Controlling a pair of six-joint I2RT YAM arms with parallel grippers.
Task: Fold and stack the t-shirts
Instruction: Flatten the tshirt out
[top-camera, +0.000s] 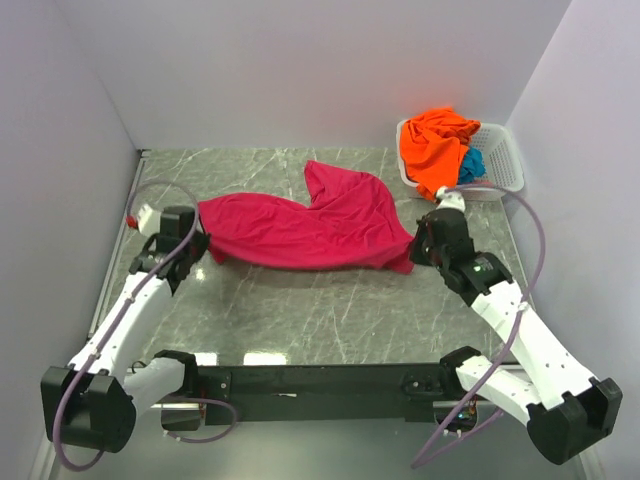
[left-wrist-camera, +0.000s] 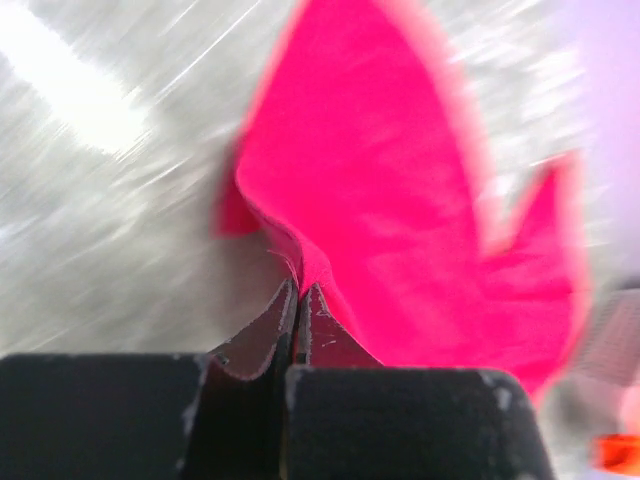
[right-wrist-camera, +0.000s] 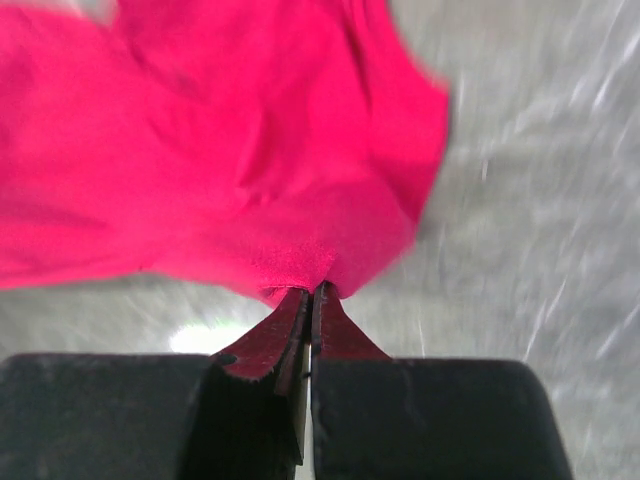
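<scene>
A magenta-pink t-shirt (top-camera: 300, 225) of soft, matte cloth with shallow wrinkles is drawn out between the two grippers. Its long axis runs side to side, from one hand straight across to the other. The near edge sags in a gentle curve and casts a shadow on the table (top-camera: 320, 310), a glossy grey-green marble-patterned surface. A pointed flap of the shirt rises on the far side, beyond both hands and roughly midway between them. The left gripper (top-camera: 195, 245) is pinched tight on the shirt's left end. Its wrist view, though blurred, shows the dark fingers pressed together with a fold of pink cloth fanning out from the tips. The right gripper (top-camera: 418, 245) is likewise clamped on the shirt's right end, with fabric bunched at its tips. Both arms reach forward from their bases, forearms angling inward and wrists turned in to face each other across the cloth. Beyond the right hand and to its outer side sits a white plastic lattice basket (top-camera: 505, 155). A crumpled bright orange t-shirt (top-camera: 435, 145) spills over its rim, and a teal-blue t-shirt (top-camera: 472, 163) is tucked beside it.
</scene>
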